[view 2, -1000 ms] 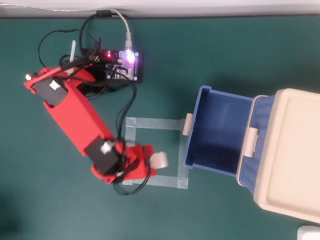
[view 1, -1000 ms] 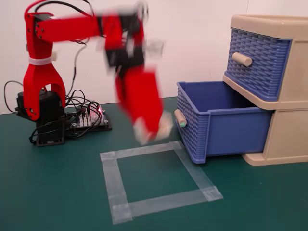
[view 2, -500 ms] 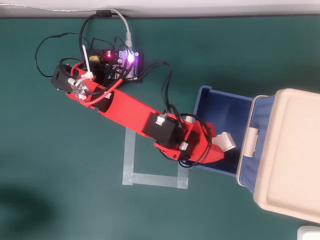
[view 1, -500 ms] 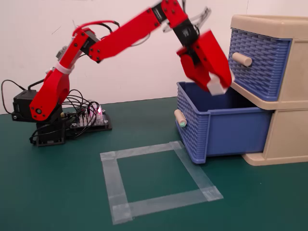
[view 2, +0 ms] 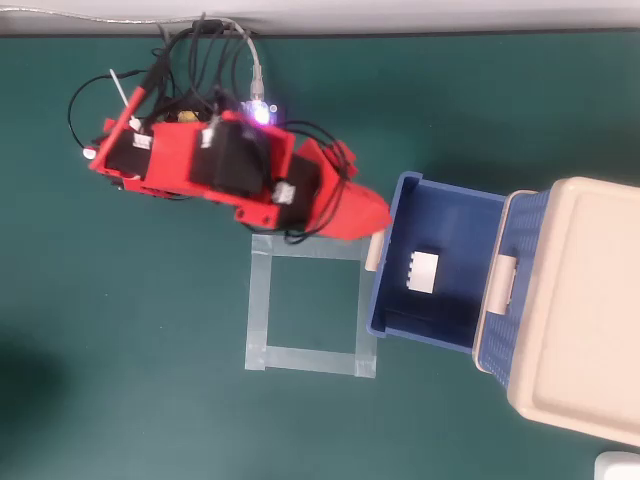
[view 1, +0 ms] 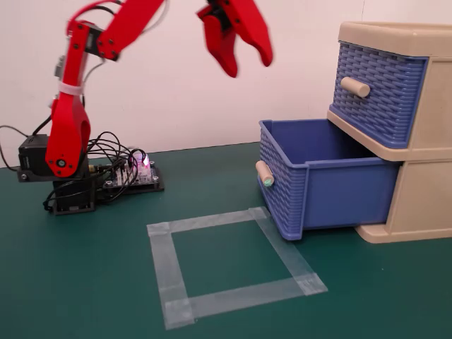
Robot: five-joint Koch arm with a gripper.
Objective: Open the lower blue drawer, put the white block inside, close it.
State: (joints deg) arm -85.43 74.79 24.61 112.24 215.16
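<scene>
blue basket-weave plastic made up the lower drawer (view 1: 311,180) of the beige cabinet (view 1: 417,205), and it stood pulled well out onto the dark green table mat (view 1: 85,282), its beige peg handle with teal-green tips (view 1: 264,173) facing the arm. in the overhead view the small cream-white rectangular block (view 2: 423,272) lay flat on the drawer floor, near the middle, apart from the walls; the fixed view could not see it behind the drawer front. the red gripper (view 1: 248,65) hung high in the air, above and to the left of the open drawer in the fixed view, its two red fingers (view 1: 226,53) spread with a clear gap and nothing between them. in the overhead view its tip (view 2: 375,212) sat just outside the drawer's front corner. the upper blue drawer with a plain beige handle (view 1: 378,88) was closed. a square of pale tape (view 1: 233,265) lay on the mat in front of the drawer, with nothing in it.
</scene>
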